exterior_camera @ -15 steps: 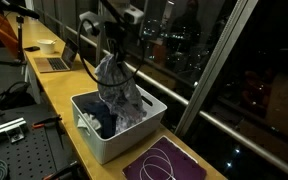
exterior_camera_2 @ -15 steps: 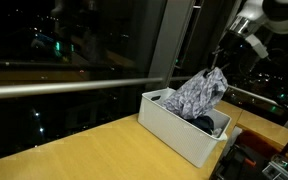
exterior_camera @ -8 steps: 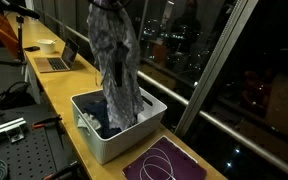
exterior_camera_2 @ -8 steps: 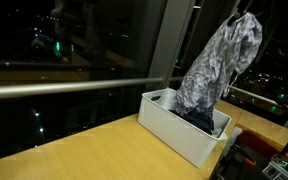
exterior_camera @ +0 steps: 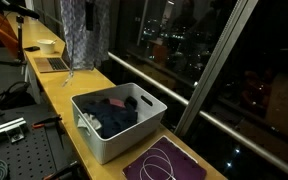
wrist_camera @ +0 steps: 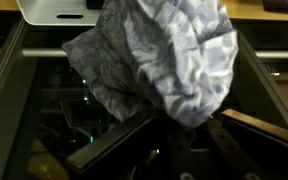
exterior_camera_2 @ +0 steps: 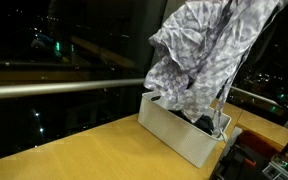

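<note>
High above the wooden table (exterior_camera: 56, 92): patterned grey cloth (exterior_camera: 84, 35) hanging from the closed gripper (wrist_camera: 187, 128).

Wrist view: the jaws pinch a bunched fold of the cloth, and the rest billows in front of the camera. One exterior view shows the cloth fully clear of the white bin (exterior_camera: 106, 142). It hangs over the table on the side toward the laptop (exterior_camera: 54, 63), with the gripper itself out of frame. Dark clothes (exterior_camera: 114, 108) lie in the bin, and a purple mat (exterior_camera: 166, 163) sits just beside it.
</note>
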Available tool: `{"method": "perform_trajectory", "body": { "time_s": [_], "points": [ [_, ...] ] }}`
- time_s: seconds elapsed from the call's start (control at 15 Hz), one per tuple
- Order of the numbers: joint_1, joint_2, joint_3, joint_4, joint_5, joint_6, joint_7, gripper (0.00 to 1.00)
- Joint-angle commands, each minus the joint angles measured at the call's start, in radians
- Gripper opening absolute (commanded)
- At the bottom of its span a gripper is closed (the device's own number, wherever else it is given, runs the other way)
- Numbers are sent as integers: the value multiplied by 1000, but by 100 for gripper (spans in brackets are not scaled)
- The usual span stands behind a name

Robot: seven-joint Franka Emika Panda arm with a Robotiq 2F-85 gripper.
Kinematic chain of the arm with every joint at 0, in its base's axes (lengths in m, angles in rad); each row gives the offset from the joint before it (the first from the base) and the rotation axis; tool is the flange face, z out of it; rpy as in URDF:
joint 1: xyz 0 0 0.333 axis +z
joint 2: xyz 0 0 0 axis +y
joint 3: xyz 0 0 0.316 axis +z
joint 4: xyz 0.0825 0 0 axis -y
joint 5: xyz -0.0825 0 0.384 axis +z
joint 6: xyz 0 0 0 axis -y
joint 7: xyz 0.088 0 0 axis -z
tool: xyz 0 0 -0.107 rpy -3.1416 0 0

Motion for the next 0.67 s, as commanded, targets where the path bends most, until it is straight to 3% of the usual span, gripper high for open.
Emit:
{"method": "perform_trajectory", "body": {
  "time_s": [0.0, 0.33, 0.6],
  "points": [
    [40, 162, 120, 208, -12, -96, 76, 3],
    [105, 397, 268, 248, -65, -39, 171, 3],
    [155, 525, 239, 210, -96, -10, 175, 3]
  ]
}}
